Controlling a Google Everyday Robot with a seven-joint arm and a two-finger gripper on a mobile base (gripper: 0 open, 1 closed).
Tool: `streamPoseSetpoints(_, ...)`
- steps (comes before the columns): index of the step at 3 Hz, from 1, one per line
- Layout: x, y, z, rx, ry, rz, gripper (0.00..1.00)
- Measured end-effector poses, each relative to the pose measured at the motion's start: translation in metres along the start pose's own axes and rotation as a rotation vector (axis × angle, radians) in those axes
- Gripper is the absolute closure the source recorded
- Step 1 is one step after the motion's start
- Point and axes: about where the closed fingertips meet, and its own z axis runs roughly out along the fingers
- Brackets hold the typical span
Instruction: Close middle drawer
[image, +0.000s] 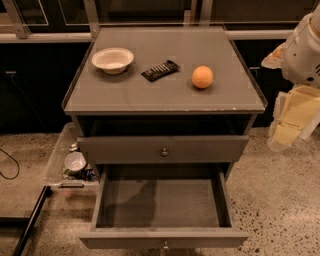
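Middle drawer (160, 205): pulled far out of the table (165, 97) toward the camera, with its knob (165, 245) at front centre. Above it we see the upper drawer (200, 149). On top sit a bowl (113, 59), a dark packet (160, 70) and an orange (202, 77). The claw (291, 122) hangs right of the table, apart from it; its jaws are open.

At the right edge of the frame, the white rounded arm (306, 47) comes in from the upper right corner, partly cut off. Below it hangs the pale yellow gripper (292, 117), at mid-height on the right, angled down and leftward, held in the air.
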Motion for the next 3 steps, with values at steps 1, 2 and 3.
streamPoseSetpoints(1, 0.000, 0.000, 0.002, 0.004, -0.002, 0.002, 0.00)
streamPoseSetpoints(2, 0.013, 0.013, 0.035, -0.021, -0.015, 0.005, 0.00)
streamPoseSetpoints(3, 0.038, 0.040, 0.096, -0.051, -0.071, -0.023, 0.00)
